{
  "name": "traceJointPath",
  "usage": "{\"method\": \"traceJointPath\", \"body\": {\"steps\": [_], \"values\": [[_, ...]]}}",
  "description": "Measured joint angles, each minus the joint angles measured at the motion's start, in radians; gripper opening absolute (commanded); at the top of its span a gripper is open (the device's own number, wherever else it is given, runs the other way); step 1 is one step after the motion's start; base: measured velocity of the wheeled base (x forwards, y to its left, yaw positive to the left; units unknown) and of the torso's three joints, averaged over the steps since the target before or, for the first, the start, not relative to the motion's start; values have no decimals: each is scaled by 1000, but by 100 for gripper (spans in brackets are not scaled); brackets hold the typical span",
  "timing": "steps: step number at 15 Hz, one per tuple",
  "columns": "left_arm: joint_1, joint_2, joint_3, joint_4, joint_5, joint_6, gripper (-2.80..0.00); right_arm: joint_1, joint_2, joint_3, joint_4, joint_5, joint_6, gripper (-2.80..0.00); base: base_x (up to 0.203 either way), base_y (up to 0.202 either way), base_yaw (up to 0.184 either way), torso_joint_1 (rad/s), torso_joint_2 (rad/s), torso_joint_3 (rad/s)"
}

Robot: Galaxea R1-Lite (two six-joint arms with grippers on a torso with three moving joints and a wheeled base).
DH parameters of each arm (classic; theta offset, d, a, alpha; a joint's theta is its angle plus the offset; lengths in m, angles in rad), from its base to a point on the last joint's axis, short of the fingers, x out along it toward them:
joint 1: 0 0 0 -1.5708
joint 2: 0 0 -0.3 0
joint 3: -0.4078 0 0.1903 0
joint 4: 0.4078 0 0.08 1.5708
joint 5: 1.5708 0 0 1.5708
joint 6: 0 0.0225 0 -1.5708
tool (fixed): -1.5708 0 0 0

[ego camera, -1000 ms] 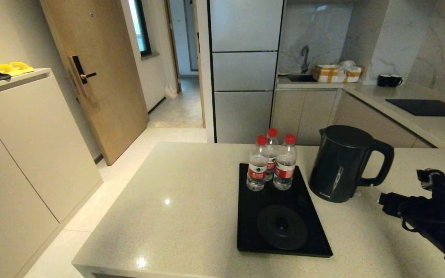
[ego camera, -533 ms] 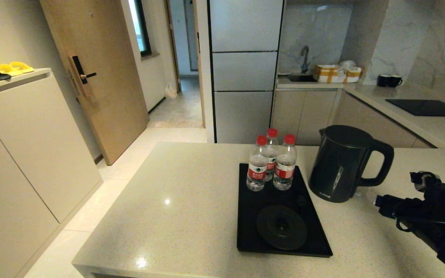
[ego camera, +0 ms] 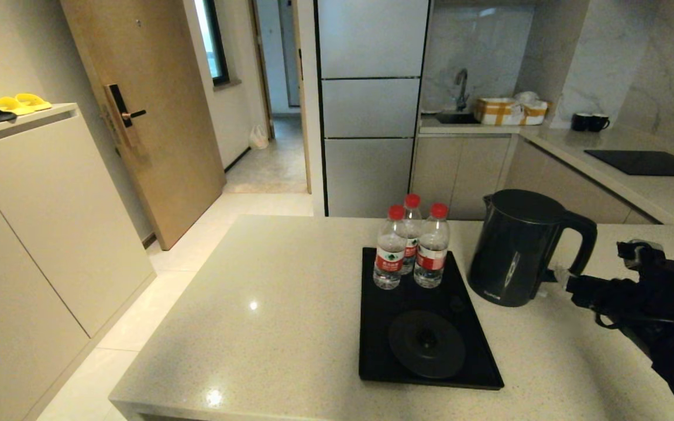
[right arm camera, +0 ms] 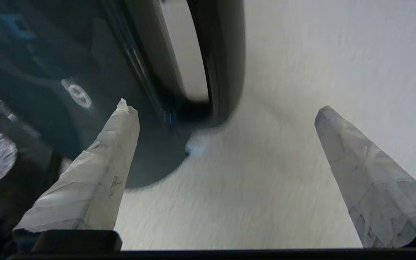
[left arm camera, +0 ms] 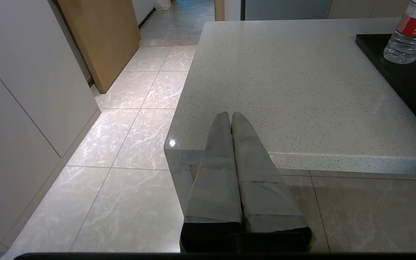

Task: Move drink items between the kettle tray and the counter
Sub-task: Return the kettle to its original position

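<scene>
The matte black kettle (ego camera: pixel 515 248) stands upright on the beige speckled counter (ego camera: pixel 290 292), just right of the glossy black kettle tray (ego camera: pixel 381 359). Its loop handle (ego camera: pixel 581 245) faces right. The tray's round base disc (ego camera: pixel 426 344) is bare. My right gripper (ego camera: pixel 559 275) is open, with its tips just short of the lower end of the handle. In the right wrist view the kettle body (right arm camera: pixel 49 72) and handle (right arm camera: pixel 226 54) lie ahead of the right gripper (right arm camera: pixel 224 106), with nothing between the pale fingers. My left gripper (left arm camera: pixel 230 115) is shut and empty, low off the counter's near corner.
Three red-capped water bottles (ego camera: pixel 410 245) stand at the tray's far end. A cream cabinet (ego camera: pixel 33 193) with slippers is at the left. A black hob panel (ego camera: pixel 647 162) and two dark mugs (ego camera: pixel 588 121) sit on the far right worktop.
The right gripper has moved up and left toward the kettle's handle and now sits close to it. The kettle, tray and bottles have not moved.
</scene>
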Motion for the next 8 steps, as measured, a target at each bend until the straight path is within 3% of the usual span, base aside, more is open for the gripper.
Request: {"method": "traceJointPath", "body": {"steps": [3, 8], "values": [[0, 0, 0, 0, -1, 0, -280, -4, 0, -74, 8, 0, -85, 0, 0, 0, 0, 0, 0, 0], [0, 0, 0, 0, -1, 0, -280, -24, 30, -159, 53, 2, -85, 0, 0, 0, 0, 0, 0, 0]]}}
